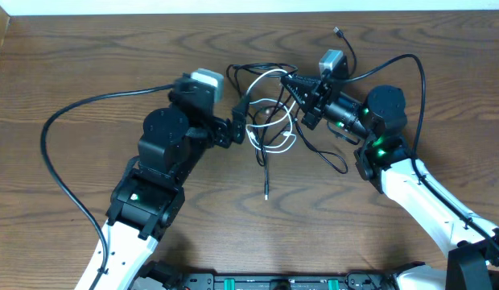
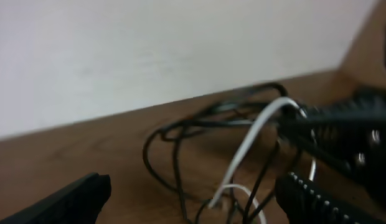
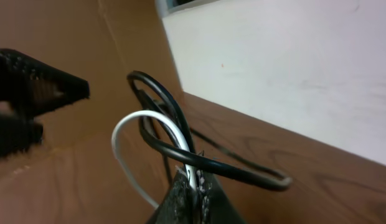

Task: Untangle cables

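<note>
Cables [image 1: 270, 109]: 1 white, several black

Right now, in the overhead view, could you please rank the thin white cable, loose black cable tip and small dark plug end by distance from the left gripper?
1. Thin white cable, beside the left gripper.
2. Loose black cable tip, lower, mid-table.
3. Small dark plug end, far top right.

No readable text.
You will find no lettering, label, brand name, number or sign that can be made out in any of the three views: nothing legible stands on the cables [image 1: 272, 109], and both wrist views are too blurred to show print on any surface.
</note>
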`<state>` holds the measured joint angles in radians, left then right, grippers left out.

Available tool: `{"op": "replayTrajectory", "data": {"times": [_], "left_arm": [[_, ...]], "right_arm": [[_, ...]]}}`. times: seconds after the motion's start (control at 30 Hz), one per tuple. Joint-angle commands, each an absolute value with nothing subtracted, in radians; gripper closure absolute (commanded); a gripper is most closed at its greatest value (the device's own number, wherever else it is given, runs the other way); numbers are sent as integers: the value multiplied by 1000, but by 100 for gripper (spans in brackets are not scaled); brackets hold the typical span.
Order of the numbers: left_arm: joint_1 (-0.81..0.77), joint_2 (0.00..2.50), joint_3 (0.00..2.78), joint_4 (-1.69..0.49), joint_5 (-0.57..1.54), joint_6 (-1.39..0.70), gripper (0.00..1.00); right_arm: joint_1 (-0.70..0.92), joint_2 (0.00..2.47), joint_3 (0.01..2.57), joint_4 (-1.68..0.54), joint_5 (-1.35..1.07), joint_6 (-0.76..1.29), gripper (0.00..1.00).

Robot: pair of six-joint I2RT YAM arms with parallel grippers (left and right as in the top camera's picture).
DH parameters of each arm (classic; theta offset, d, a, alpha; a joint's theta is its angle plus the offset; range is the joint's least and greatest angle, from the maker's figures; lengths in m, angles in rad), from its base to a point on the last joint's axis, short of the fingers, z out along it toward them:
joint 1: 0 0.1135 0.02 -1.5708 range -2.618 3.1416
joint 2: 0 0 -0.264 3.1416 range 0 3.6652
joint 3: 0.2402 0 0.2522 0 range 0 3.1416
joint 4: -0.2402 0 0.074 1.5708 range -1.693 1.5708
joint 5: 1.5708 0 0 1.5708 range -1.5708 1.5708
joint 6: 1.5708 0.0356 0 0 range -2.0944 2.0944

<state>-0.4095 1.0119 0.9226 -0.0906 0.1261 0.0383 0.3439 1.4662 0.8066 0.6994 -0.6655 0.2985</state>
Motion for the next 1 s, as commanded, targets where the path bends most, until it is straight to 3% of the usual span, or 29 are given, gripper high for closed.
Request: {"op": "replayTrajectory", "data": {"times": [0.0, 0.5, 0.97], "left_arm": [[-409, 1013, 952, -93, 194, 267, 11], [-409, 997, 952, -93, 221, 374, 11], [-409, 1012, 952, -82, 339, 374, 11]], "right_arm": [[326, 1472, 802, 722, -783, 405, 99], [96, 1472, 802, 871, -1286, 635, 99], [88, 1472, 802, 1059, -1436, 753, 99]]}}
